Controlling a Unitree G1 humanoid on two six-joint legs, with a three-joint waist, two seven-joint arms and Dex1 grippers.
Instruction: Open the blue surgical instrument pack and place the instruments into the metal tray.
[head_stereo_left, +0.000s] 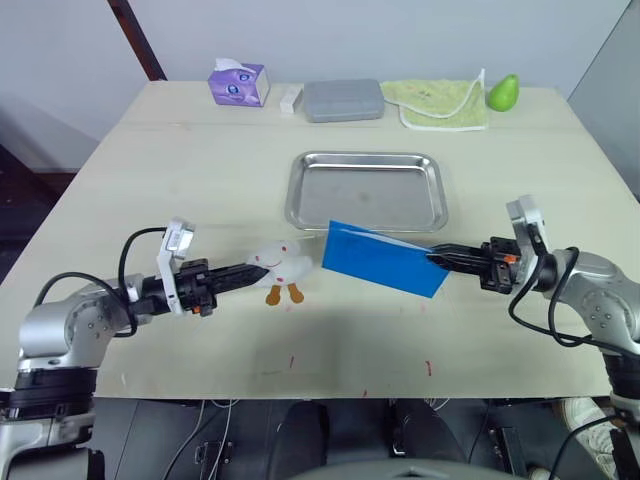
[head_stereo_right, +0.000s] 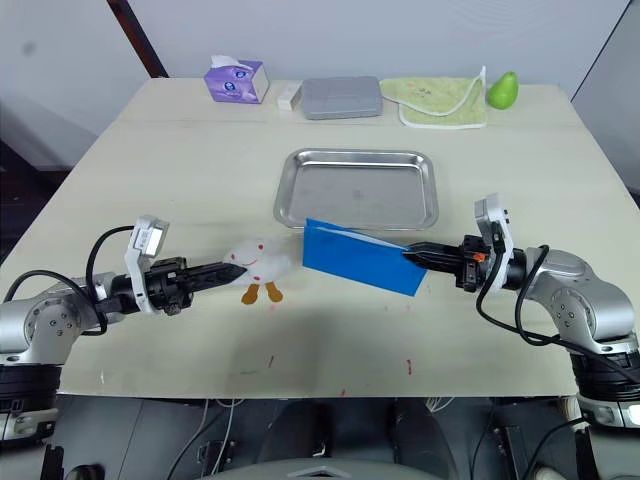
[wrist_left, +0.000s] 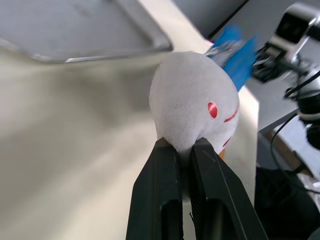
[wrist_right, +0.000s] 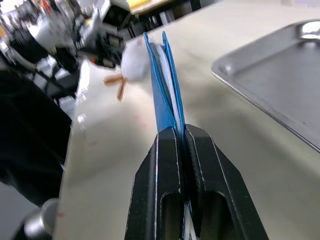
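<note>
The blue surgical instrument pack (head_stereo_left: 385, 258) hangs tilted just above the table, its far edge over the front rim of the metal tray (head_stereo_left: 366, 195). My right gripper (head_stereo_left: 437, 259) is shut on the pack's right corner. In the right wrist view the pack (wrist_right: 162, 85) stands edge-on, with pale lining between its blue layers. The instruments are hidden. My left gripper (head_stereo_left: 250, 270) is shut on a white plush toy (head_stereo_left: 283, 260) with orange feet, just left of the pack. The left wrist view shows the toy (wrist_left: 192, 100) pinched between the fingertips (wrist_left: 167, 150). The tray holds nothing.
Along the table's far edge stand a purple tissue box (head_stereo_left: 238, 83), a small white block (head_stereo_left: 291, 98), a grey case (head_stereo_left: 343, 100), a green cloth (head_stereo_left: 443, 103) and a green pear (head_stereo_left: 503, 92).
</note>
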